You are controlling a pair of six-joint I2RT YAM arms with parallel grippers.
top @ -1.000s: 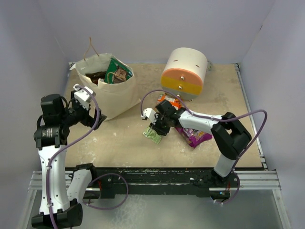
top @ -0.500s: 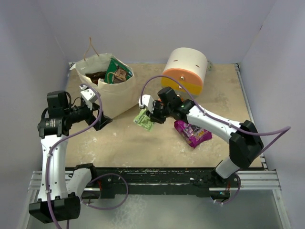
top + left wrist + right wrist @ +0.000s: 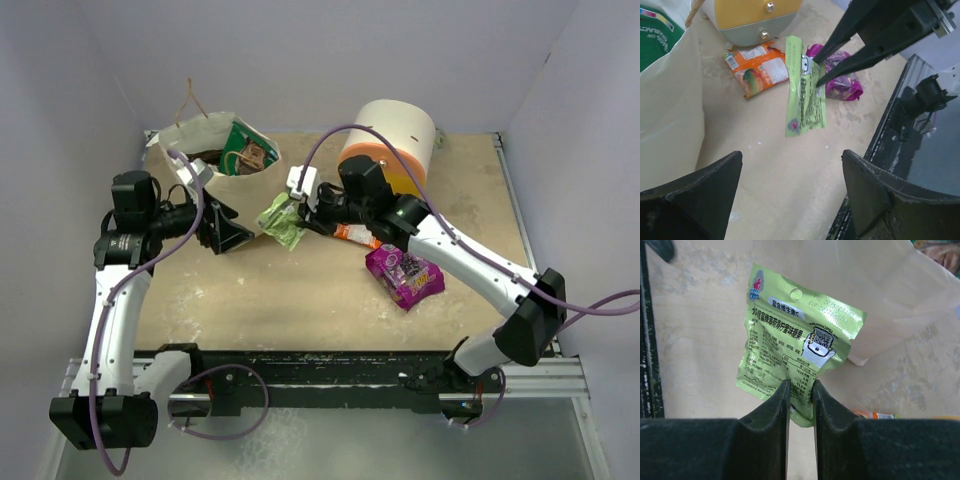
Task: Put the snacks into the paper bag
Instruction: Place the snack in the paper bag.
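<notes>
Here, right gripper [image 3: 800,386] clenched on green packet [image 3: 801,340] with Chinese print, beside paper bag [image 3: 670,110], left gripper [image 3: 790,167] released.

White-shelled arms [image 3: 108,330] with black joints and matte black wedge fingers [image 3: 765,420] — a purple cable [image 3: 322,142] loops along each.

Pale lavender walls [image 3: 330,50], scuffed beige tabletop [image 3: 300,300]

The right pincer [image 3: 299,210] has carried the green-white packet [image 3: 281,221] toward the paper bag [image 3: 172,150]; the left pincer [image 3: 228,232] has swung rightward.
</notes>
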